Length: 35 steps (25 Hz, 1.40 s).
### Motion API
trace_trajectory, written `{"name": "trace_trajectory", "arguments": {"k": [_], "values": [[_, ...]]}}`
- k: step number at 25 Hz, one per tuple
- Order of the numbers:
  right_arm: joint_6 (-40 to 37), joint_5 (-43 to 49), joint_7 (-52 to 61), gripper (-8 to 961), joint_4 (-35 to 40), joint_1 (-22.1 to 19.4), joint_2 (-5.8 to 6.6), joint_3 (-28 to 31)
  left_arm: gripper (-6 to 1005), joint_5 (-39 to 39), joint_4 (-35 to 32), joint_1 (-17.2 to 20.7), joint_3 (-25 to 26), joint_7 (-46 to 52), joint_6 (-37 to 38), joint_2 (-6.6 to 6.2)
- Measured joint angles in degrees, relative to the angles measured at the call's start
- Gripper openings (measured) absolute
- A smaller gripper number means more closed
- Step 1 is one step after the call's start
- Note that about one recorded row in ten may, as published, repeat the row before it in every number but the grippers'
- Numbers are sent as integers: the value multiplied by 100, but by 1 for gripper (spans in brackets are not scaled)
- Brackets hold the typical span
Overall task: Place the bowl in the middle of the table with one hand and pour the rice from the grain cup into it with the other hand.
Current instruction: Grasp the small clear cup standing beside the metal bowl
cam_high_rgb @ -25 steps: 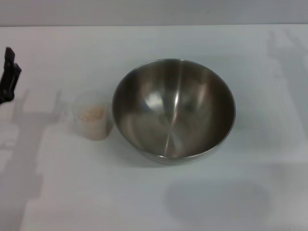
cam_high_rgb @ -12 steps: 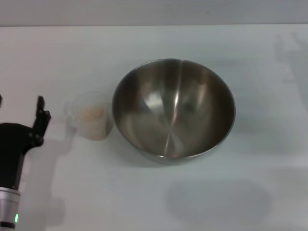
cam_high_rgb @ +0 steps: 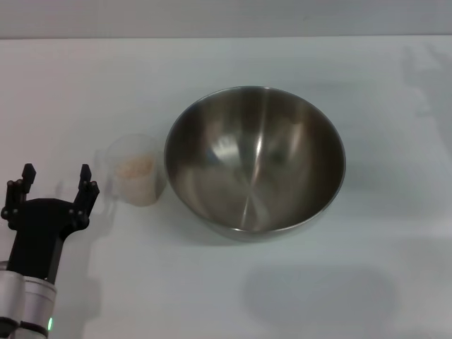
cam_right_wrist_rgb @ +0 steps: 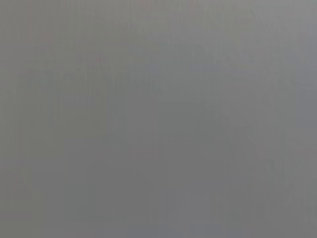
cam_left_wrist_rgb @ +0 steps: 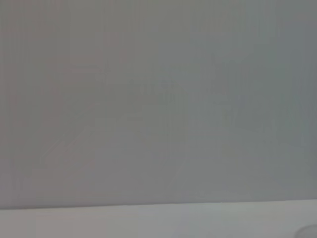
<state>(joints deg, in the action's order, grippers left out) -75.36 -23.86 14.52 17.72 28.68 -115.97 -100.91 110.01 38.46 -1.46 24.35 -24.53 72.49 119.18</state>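
The steel bowl stands upright near the middle of the white table. Close to its left side stands the clear grain cup with pale rice inside. My left gripper is at the lower left, open, its two black fingers pointing away from me, a short way left of the cup and not touching it. The right gripper is out of view. Both wrist views show a plain grey surface, the left one also a strip of white table along the bottom.
The table's far edge meets a grey wall at the top of the head view. Faint arm shadows lie on the table at far right.
My left arm has swung in from the left edge toward the near left, turning so both fingers now show, spread apart, beside the cup. Bowl and cup have not moved.
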Motion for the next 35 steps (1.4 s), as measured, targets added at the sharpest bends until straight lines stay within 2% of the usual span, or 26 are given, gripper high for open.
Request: {"name": "trace_trajectory", "arguments": {"k": [1, 4, 15, 35], "values": [[0, 1, 0, 451, -21, 10, 10, 1, 738, -400, 88, -110, -209, -6, -106, 0], [1, 2, 0, 451, -129, 74, 21, 1, 737, -464, 160, -121, -241, -7, -216, 0], [7, 5, 1, 451, -372, 217, 31, 1, 733, -475, 292, -123, -312, -12, -398, 0], [3, 4, 8, 451, -368, 193, -10, -11, 726, -711, -49, -574, -282, 32, -619, 0]]}}
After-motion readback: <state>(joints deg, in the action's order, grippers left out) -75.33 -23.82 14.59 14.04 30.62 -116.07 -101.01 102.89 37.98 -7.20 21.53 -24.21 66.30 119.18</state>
